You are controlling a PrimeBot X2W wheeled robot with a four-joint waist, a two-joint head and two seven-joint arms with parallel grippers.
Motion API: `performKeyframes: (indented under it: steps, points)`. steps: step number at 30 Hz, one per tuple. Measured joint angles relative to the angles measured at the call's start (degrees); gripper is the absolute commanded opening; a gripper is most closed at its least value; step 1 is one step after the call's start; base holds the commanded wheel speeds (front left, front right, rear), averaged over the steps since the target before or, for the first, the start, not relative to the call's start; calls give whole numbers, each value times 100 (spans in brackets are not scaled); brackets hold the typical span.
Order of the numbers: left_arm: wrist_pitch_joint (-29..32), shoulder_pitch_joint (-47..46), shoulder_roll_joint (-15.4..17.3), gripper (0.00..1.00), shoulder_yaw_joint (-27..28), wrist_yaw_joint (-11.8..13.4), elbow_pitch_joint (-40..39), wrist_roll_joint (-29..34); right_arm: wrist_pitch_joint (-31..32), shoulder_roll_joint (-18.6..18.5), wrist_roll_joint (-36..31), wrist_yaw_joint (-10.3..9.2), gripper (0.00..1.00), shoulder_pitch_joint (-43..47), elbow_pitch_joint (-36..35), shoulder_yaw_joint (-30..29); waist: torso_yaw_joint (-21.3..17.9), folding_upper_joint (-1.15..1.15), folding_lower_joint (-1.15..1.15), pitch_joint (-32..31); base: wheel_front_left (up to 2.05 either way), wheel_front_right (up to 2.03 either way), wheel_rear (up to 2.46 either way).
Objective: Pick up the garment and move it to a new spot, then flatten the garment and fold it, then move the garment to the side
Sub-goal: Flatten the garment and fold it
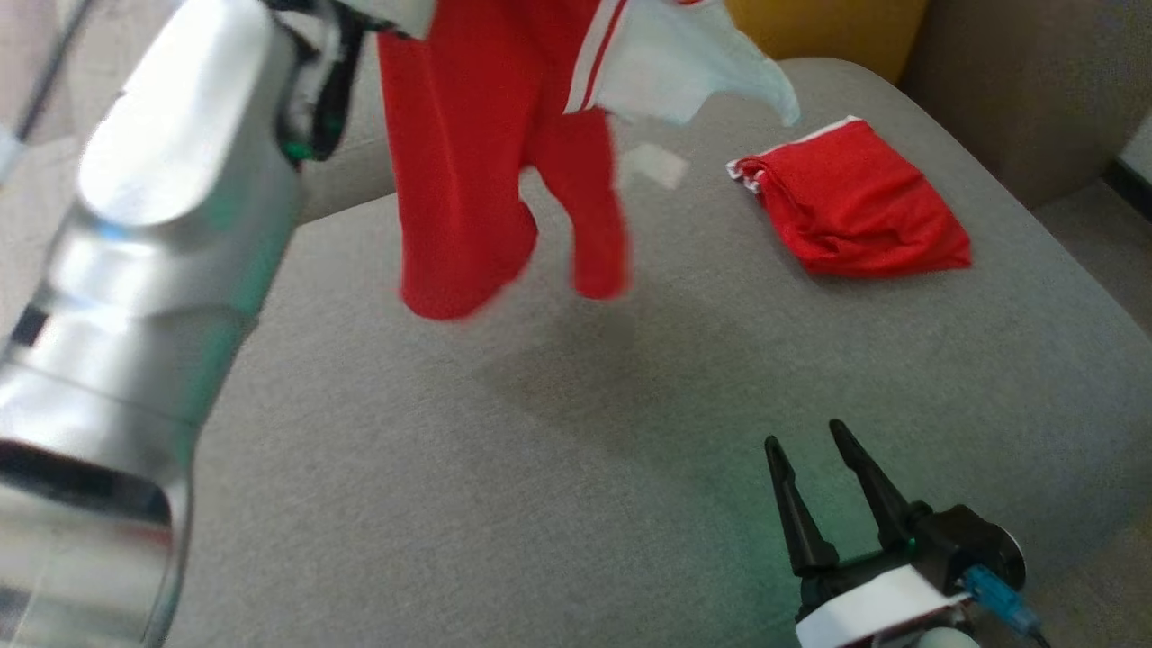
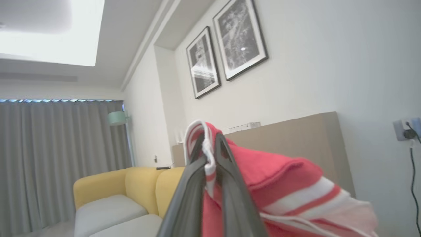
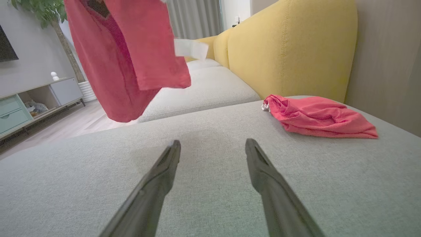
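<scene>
A red garment with white stripes and a pale lining hangs in the air above the grey cushion, its lower ends dangling free. My left gripper is raised high and shut on the garment's white-trimmed edge; red cloth drapes to the right of its fingers. From the right wrist view the hanging garment shows at the upper left. My right gripper rests low over the cushion's near right part, open, with nothing between its fingers.
A second red cloth lies crumpled at the cushion's far right, seen as well by the right wrist. A yellow sofa back stands behind it. My pale left forearm fills the left side.
</scene>
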Motion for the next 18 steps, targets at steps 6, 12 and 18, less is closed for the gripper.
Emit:
performKeyframes:
  steps: [6,12,18]
  points:
    - [467,1657,605,0,148,13,-300,-564,0,0,0,0,100,125,-11,-83,358,0,0,-69,0,0,0]
    - [721,4051,1373,0,193,255,-86,-984,0,0,-13,0,100,194,27,-86,765,0,1,-59,0,0,0]
    - [229,4374,1519,100,275,467,169,-946,0,1,-91,0,100,181,57,-63,993,0,1,25,0,0,0]
